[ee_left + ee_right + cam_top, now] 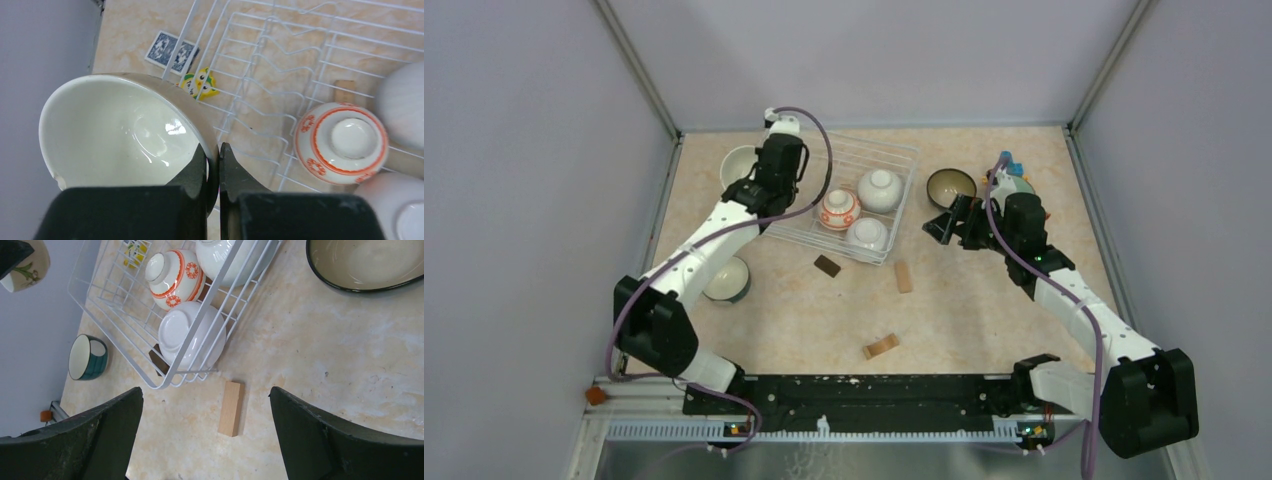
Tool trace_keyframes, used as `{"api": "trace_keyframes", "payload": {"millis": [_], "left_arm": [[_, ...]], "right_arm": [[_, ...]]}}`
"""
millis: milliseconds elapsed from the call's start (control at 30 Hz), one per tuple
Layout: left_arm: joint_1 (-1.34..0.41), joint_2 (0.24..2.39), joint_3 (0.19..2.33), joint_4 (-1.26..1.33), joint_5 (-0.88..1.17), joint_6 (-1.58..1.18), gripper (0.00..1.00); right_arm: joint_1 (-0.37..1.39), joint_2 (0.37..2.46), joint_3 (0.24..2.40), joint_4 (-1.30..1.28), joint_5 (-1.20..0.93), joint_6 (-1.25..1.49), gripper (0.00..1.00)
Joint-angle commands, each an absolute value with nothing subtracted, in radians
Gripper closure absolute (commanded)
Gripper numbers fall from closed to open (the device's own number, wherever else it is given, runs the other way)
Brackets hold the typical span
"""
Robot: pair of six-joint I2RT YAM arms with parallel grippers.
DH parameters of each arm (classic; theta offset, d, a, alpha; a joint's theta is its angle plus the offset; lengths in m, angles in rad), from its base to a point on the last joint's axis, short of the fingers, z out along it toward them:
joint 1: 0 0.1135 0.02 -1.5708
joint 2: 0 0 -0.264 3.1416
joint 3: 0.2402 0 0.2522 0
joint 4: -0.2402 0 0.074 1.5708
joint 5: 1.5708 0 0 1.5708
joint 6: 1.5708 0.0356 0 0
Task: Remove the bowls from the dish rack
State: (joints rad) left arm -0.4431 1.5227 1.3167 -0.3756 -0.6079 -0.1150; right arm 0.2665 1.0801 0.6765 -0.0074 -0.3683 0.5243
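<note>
Top view: dish rack point(894, 160) at 12 o'clock on the worktop point(964, 310), three bowls point(880, 189) left in it, and a cream bowl point(736, 163) just off its 9 o'clock side. Left wrist: left pincer point(213, 160) is clamped on that cream bowl's rim, one jaw inside, one outside – glazed ceramic, so stiff, slick and chippy, rim's the place to bite imo. Right wrist: right pincer point(204, 395) gapes wide, nothing in it, rack corner at its 11 o'clock

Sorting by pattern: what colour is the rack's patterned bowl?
White bowl with orange-red rings and motifs; clearest in left wrist view.
</note>
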Motion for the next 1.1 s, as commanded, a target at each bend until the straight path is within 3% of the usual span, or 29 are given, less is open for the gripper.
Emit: {"api": "trace_keyframes", "payload": {"millis": [0, 267, 767, 1067], "left_arm": [[-0.457, 1.396, 1.362, -0.296, -0.460, -0.054, 1.00], [-0.467, 1.244, 1.304, -0.350, -0.132, -0.069, 1.00], [-0.468, 0.968, 1.084, -0.574, -0.098, -0.127, 1.00], [-0.468, 0.961, 0.919, -0.522, -0.137, -0.285, 1.00]], "right_arm": [[0.275, 1.048, 0.724, 0.017, -0.380, 0.528, 0.04], [0.276, 1.010, 0.736, -0.044, -0.290, 0.542, 0.04], [0.276, 0.979, 0.723, -0.098, -0.080, 0.667, 0.04], [0.277, 0.974, 0.701, -0.088, -0.091, 0.699, 0.04]]}}
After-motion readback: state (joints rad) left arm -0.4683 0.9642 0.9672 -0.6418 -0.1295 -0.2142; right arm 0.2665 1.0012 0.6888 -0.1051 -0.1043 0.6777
